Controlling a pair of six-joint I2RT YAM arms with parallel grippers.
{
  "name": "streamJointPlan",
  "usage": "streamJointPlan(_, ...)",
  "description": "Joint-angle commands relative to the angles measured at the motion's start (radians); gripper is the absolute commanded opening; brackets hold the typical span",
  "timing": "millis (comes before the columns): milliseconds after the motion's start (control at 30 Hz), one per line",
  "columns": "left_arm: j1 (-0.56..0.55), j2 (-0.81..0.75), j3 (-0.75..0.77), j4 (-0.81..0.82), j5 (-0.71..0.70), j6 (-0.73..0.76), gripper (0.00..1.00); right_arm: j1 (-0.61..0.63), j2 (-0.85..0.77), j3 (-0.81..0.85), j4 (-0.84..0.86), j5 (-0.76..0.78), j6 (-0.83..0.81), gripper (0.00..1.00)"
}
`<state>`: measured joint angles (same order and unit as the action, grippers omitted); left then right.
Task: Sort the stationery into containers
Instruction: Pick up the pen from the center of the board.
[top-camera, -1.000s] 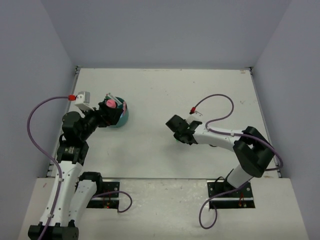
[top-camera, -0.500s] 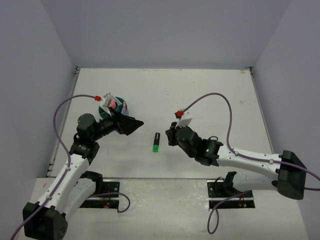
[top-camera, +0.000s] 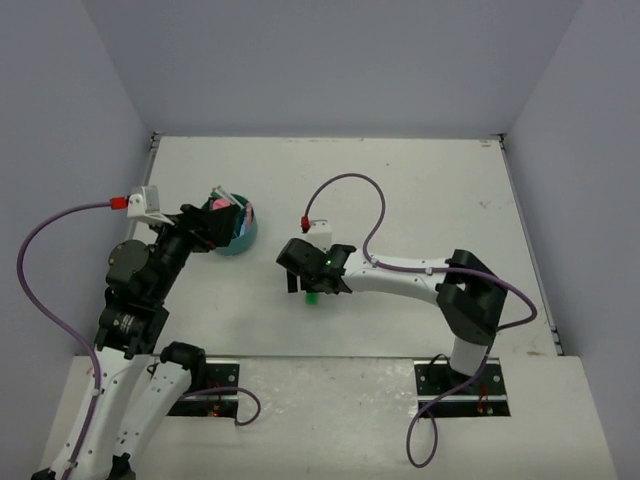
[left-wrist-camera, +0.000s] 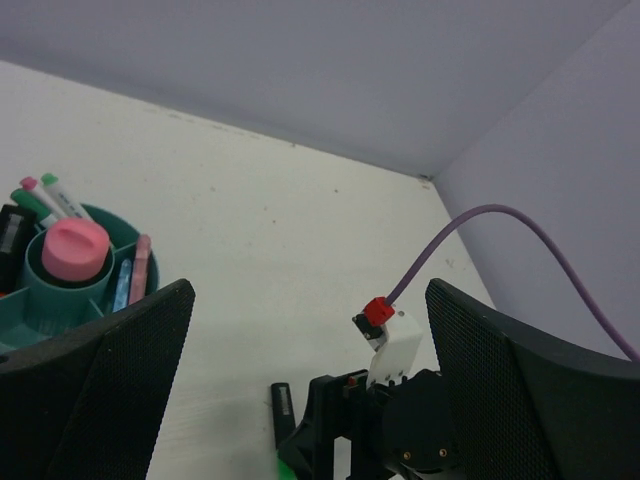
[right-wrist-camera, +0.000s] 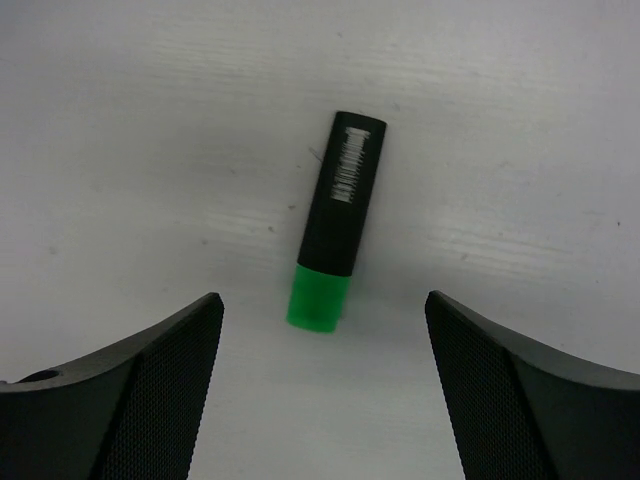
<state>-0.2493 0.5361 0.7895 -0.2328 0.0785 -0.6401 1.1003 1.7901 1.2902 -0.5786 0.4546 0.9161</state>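
Green highlighter (right-wrist-camera: 335, 200) flat on table (right-wrist-camera: 520, 150); R tool (right-wrist-camera: 322, 305) jaws wide either side.

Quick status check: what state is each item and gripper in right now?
Green highlighter: lying flat on the table, not gripped.
Teal organiser: upright, partly filled.
Pink tube: standing in the organiser's centre cup.
Left gripper: open, empty.
Right gripper: open, straddling the highlighter.

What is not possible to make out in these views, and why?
Top view: the right pincer covers the green highlighter except its green end.
Left wrist view: the left pincer and the frame edge hide the near side of the teal organiser.
Right wrist view: the highlighter's print is too blurred to read.
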Motion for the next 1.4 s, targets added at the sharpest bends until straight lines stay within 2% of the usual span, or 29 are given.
streamJointPlan(0,-0.002,0.012,-0.016,-0.118,-0.083,0.064,1.0,-0.025,0.055,0.018,-0.094,-0.056,0.156,0.83)
streamJointPlan(133,-0.001,0.004,-0.018,-0.125,-0.083,0.085,1.0,-0.053,0.108,-0.031,0.015,-0.158,0.113,0.75)
streamJointPlan(267,-0.001,0.01,-0.022,-0.124,-0.058,0.096,1.0,-0.073,0.118,-0.05,0.06,-0.174,0.105,0.72)
streamJointPlan(400,-0.001,0.013,-0.037,-0.113,-0.049,0.093,1.0,-0.083,0.158,-0.045,0.048,-0.159,0.11,0.61)
streamJointPlan(567,-0.001,0.006,-0.056,-0.096,-0.033,0.085,1.0,-0.083,0.24,-0.02,-0.002,-0.134,0.12,0.33)
streamJointPlan(700,-0.001,0.007,-0.07,-0.086,-0.017,0.079,1.0,-0.082,0.245,-0.061,0.049,-0.175,0.104,0.07)
streamJointPlan(767,-0.001,0.008,-0.085,-0.069,0.006,0.072,1.0,-0.079,0.227,-0.077,0.068,-0.173,0.09,0.0)
streamJointPlan(967,-0.001,0.08,-0.24,0.134,0.268,-0.027,1.0,0.008,-0.062,-0.195,0.232,-0.014,-0.042,0.0)
streamJointPlan(1100,-0.003,0.167,-0.389,0.479,0.5,-0.175,1.0,0.07,-0.241,-0.333,0.414,0.019,-0.204,0.0)
streamJointPlan(1200,-0.01,0.206,-0.446,0.67,0.576,-0.259,1.0,0.1,-0.336,-0.392,0.511,0.021,-0.263,0.0)
streamJointPlan(1367,-0.052,0.235,-0.467,0.779,0.602,-0.301,1.0,0.141,-0.456,-0.42,0.553,0.024,-0.308,0.0)
